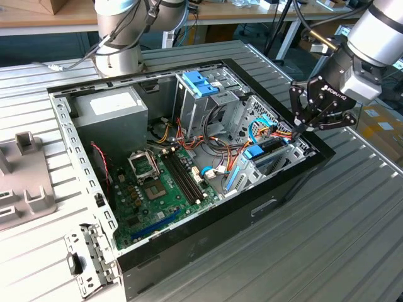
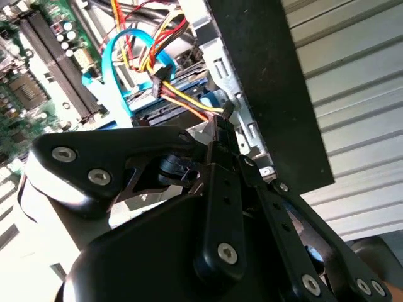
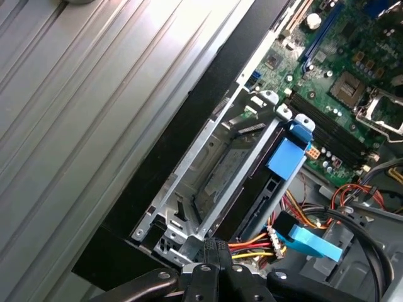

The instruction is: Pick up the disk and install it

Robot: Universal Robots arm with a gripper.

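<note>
Ribbed grey metal forms the table [image 1: 327, 251], and closest to the exterior view sits an open computer case [image 1: 208, 233] with its black side wall facing forward. Just inside lies the green motherboard [image 1: 157, 189], and a loose metal bracket [image 1: 88, 258] lies on the table off the case's near corner. Farther in, toward the exterior view's right, the disk [image 1: 271, 155] stands on edge in a metal bay at the case wall; in the first wrist view it [image 3: 261, 195] shows as a dark slab in that bay with a blue tab [image 3: 286, 154] at its end. Red, yellow and black wires [image 2: 182, 97] and a light-blue cable [image 2: 113, 75] run to the bay. The gripper [image 1: 301, 126] hangs over this corner, its black fingers [image 2: 220, 182] drawn together with the tips right at the wire plug; whether they pinch it I cannot tell. Beyond stand the grey power-supply box [image 1: 110, 113], the tall cage with light-blue handles [image 1: 201, 88], and the arm's base [image 1: 119, 38].
</note>
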